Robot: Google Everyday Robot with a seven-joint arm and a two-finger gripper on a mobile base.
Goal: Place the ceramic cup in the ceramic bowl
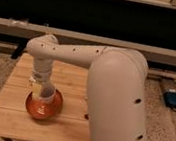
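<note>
Arm reaches down over the wooden bench (pixel 12 118). Gripper (pixel 39 83) sits just above the near-left part, over the ceramic bowl (pixel 43 109). Ceramic cup (pixel 46 94) is tilted at the gripper's tip, its lower end inside the bowl. Gripper state: cannot tell.

The pincer (pixel 39 86) hangs over a pale slatted wooden worktop (pixel 12 118), which stands on speckled grey-brown carpet (pixel 167 131). Behind, a long pale horizontal ledge (pixel 111 42) crosses below a broad dark band of wall (pixel 116 16). Lighting is dim and warm.
</note>
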